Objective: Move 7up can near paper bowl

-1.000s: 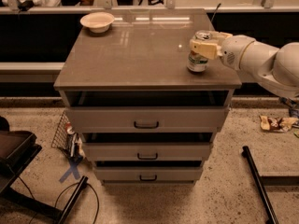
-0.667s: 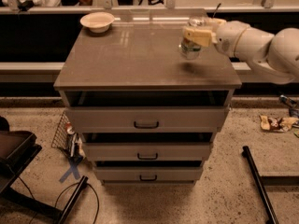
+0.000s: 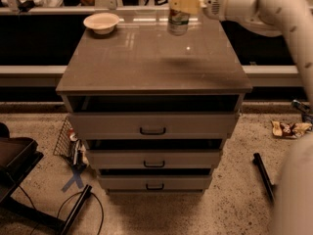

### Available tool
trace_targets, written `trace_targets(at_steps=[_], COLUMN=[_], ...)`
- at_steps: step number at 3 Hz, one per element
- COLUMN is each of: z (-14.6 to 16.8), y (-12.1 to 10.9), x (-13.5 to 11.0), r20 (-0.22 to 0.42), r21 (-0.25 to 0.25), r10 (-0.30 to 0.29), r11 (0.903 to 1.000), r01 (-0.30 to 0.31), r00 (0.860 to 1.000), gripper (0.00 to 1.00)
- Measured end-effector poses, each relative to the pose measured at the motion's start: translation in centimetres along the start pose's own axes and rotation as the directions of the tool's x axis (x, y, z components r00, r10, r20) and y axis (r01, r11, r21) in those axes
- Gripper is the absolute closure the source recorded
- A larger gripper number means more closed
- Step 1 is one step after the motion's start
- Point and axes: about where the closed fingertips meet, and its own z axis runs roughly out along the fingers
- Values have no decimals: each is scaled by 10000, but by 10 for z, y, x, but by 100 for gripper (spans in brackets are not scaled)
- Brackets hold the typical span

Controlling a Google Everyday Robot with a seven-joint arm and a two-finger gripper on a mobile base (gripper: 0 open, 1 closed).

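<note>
1. Camera view: a small, shallow cream paper bowl (image 3: 101,22) with a flared rim sits at the smooth grey counter's (image 3: 146,67) eleven o'clock corner.
2. The white-and-green aluminium 7up can (image 3: 178,23) hangs upright, seemingly off the surface. The bowl lies at its nine o'clock, well apart.
3. The cream pincer (image 3: 182,6) is clamped around the can's top.

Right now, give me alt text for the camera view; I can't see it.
The gripper, jaws shut on the 7up can, holds it over the middle of a grey drawer cabinet, with the paper bowl at its back-left corner.
</note>
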Motion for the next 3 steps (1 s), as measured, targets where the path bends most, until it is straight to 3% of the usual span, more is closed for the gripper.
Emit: trace_targets(at_steps=[1,2,3], z=[65,116,140], y=[0,3,-1], x=[-1,-9,-36], r20=[-455,-400,13], r21=[-549,-776,-426], r10=[368,703,431], r11=[9977,9943,9982], r01=[-393,-733,-430], r00=[9983,9967,9991], gripper=[100,100,100])
